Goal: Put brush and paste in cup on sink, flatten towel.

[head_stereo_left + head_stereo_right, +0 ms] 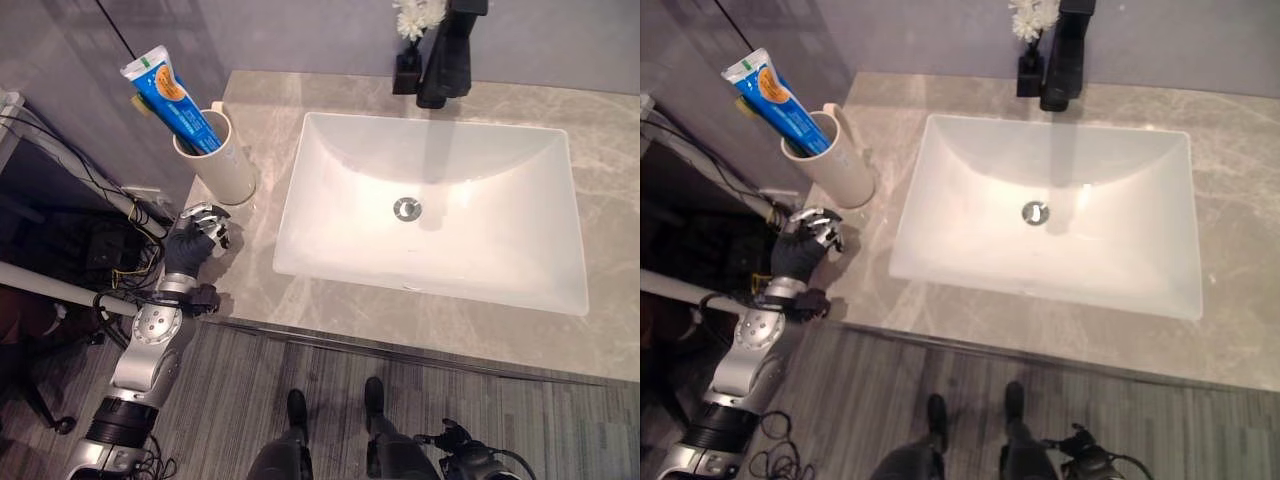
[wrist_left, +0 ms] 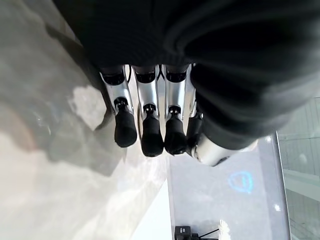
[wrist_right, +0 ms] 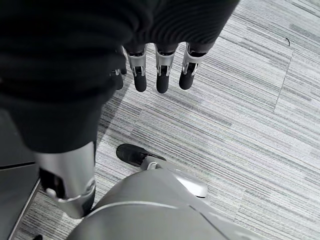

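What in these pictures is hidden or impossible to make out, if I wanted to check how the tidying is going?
- Inside of the cup: head views; its wall and the toothpaste hide whether a brush is in it.
- Faucet: its top is cut off by the upper edge.
- Right hand: hangs open over the floor.
- Left hand: holds nothing, at the counter edge.

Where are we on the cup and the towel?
Done, it seems: the toothpaste tube stands in the cup on the counter; whether a brush is inside, I cannot tell. The left hand, relaxed and empty, sits beside the cup. The right hand hangs over the floor. Left: the towel.
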Controlling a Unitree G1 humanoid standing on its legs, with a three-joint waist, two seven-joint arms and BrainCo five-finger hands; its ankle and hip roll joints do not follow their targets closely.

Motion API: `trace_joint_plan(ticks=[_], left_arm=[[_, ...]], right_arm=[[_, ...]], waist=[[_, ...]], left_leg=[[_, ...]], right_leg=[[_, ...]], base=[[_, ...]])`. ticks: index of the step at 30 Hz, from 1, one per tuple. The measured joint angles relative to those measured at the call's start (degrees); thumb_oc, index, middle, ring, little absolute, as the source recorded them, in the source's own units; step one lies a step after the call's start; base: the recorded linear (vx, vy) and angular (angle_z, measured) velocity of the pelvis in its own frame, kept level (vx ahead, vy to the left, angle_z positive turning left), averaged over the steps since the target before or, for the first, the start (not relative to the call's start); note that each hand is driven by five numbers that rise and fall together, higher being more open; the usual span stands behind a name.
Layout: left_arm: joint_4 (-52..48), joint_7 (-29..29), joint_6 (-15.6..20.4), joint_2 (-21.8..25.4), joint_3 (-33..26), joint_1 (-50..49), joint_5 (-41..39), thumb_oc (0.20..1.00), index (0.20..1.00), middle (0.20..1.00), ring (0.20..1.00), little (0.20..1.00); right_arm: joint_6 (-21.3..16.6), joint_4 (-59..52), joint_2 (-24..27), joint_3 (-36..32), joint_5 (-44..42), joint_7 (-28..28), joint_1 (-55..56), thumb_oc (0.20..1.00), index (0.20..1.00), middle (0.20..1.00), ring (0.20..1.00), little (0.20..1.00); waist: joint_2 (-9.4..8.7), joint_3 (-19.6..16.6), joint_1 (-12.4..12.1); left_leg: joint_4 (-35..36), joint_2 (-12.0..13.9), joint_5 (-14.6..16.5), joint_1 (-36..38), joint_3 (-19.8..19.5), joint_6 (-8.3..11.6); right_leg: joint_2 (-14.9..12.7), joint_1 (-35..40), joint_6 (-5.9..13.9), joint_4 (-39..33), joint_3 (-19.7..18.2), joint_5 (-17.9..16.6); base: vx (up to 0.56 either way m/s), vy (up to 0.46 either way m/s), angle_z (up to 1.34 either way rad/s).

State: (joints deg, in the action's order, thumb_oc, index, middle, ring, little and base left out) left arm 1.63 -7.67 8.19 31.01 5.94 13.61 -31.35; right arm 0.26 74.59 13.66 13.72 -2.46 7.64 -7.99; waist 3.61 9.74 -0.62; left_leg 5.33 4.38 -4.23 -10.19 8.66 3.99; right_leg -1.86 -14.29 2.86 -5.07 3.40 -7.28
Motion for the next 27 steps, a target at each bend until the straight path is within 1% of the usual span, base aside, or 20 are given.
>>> trace_joint_plan(ticks=[4, 8, 12, 19, 21, 27], left_arm=[[0.1, -1.1, 0.1, -0.3, 0.0, 0.2, 0.0, 0.200, 0.200, 0.200, 0.200, 0.200], [1.4, -2.6, 0.6, -0.3, 0.1, 2.4, 0.5, 0.200, 0.200, 0.200, 0.200, 0.200], [2.6, -3.4, 0.5, -0.4, 0.2, 3.7, 1.0, 0.200, 0.200, 0.200, 0.200, 0.200], [4.1, -4.7, 0.9, -0.4, 0.5, 4.9, 1.6, 0.200, 0.200, 0.200, 0.200, 0.200], [4.5, -5.0, 1.6, -0.4, 0.5, 5.4, 2.3, 0.200, 0.200, 0.200, 0.200, 0.200], [9.4, -6.4, 1.7, -0.3, 0.6, 10.5, 2.9, 0.200, 0.200, 0.200, 0.200, 0.200]], right_arm=[[0.0, 0.0, -0.1, 0.2, 0.0, 0.5, 0.0, 1.000, 1.000, 1.000, 1.000, 1.000], [0.0, 0.0, -0.2, 1.6, 0.0, 1.0, -0.2, 1.000, 1.000, 1.000, 1.000, 1.000], [0.0, 0.0, -0.2, 1.6, 0.0, 1.0, -0.2, 1.000, 1.000, 1.000, 1.000, 1.000], [0.0, 0.0, -0.2, 1.7, 0.0, 1.0, -0.1, 1.000, 1.000, 1.000, 1.000, 1.000], [0.0, 0.0, -0.3, 1.8, 0.0, 1.0, -0.1, 1.000, 1.000, 1.000, 1.000, 1.000], [0.0, 0.0, -0.4, 2.4, 0.0, 1.1, -0.1, 1.000, 1.000, 1.000, 1.000, 1.000]], waist=[[-0.22, -0.1, 0.2], [-1.00, -0.6, -0.1], [-1.13, -0.7, 0.8], [-1.37, -0.9, 1.3], [-1.70, -1.1, 1.4], [-2.55, -1.9, 1.4]], left_leg=[[0.0, 0.0, 0.0, -0.1, 0.3, 0.05], [0.0, -0.1, 0.0, -1.0, 1.2, 0.02], [0.0, -0.1, 0.0, -1.0, 1.3, 0.02], [0.0, 0.0, 0.0, -1.1, 1.4, 0.02], [0.0, 0.1, 0.0, -1.7, 1.4, 0.03], [0.0, 0.1, 0.0, -2.7, 1.7, 0.03]], right_leg=[[0.0, -0.3, 0.01, 0.0, -0.4, -0.1], [0.0, -1.7, -0.33, 0.0, -1.2, -0.8], [0.1, -1.7, -0.32, 0.0, -1.3, -0.9], [0.2, -1.9, -0.25, 0.0, -1.4, -0.8], [0.2, -2.5, -0.27, 0.0, -1.5, -0.9], [0.3, -3.7, -0.27, 0.0, -1.7, -1.1]], base=[[0.00, -0.005, -0.05], [0.01, -0.002, -0.10], [0.00, 0.000, -0.03], [0.00, 0.000, 0.00], [0.00, 0.000, 0.00], [0.00, 0.000, -0.02]])
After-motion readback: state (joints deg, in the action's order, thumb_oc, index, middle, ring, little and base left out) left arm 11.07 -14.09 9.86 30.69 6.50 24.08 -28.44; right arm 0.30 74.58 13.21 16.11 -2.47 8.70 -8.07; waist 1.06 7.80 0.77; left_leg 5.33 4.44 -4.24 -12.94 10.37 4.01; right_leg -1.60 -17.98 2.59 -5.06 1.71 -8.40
